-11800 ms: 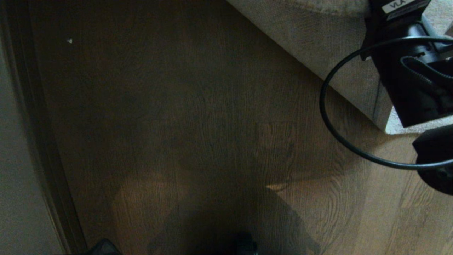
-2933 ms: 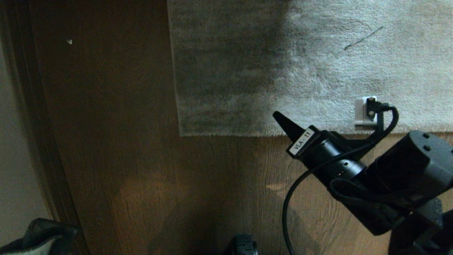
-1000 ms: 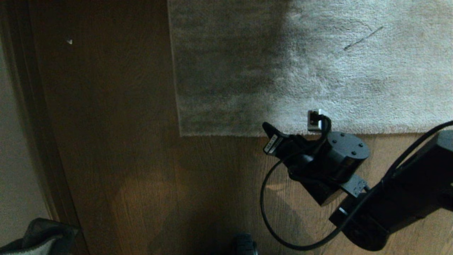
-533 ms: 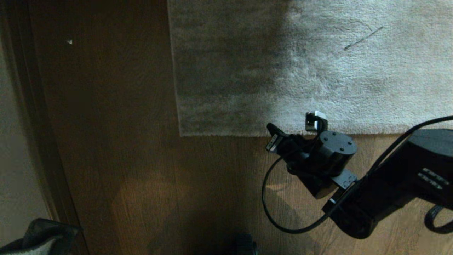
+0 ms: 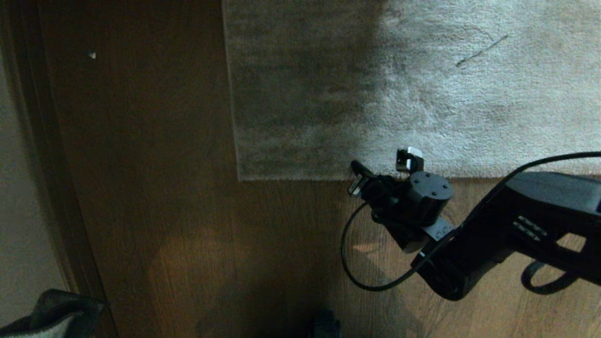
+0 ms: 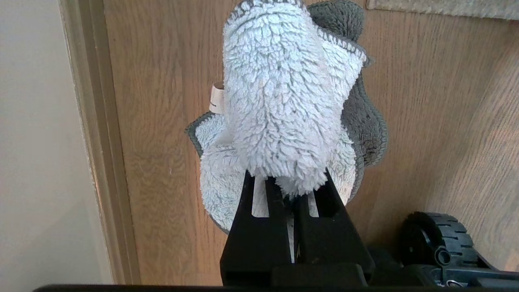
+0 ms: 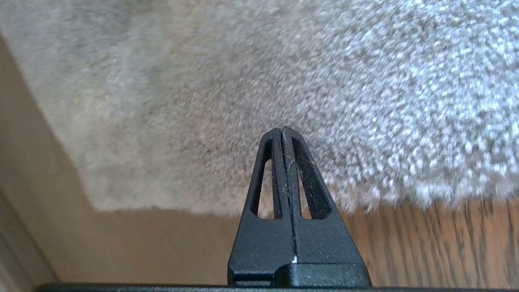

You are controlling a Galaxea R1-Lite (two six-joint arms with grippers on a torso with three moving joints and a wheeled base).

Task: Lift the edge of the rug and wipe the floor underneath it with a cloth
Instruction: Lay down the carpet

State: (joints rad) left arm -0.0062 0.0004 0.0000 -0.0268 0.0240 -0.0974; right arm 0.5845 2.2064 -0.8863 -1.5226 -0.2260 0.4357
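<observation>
the right gripper [image 7: 284, 132], jaws pressed together and empty, hovers at the flat light grey plush rug's [image 5: 422, 84] near edge; the left gripper [image 6: 290, 182] clamps a fluffy pale grey-blue cloth [image 6: 279, 101] above brown wood-grain floor [image 5: 164, 188].

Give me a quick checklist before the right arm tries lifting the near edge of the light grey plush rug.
1. Pale grey-blue fluffy cloth gripped by left gripper: ok.
2. Right gripper at the near edge of the light grey plush rug: ok.
3. Right gripper open to take the edge: not ok, fingers pressed shut.
4. Rug edge raised: not ok, lies flat on the brown wood-grain floor.
5. Black cable clear of the rug: not ok, passes over its near edge.
</observation>
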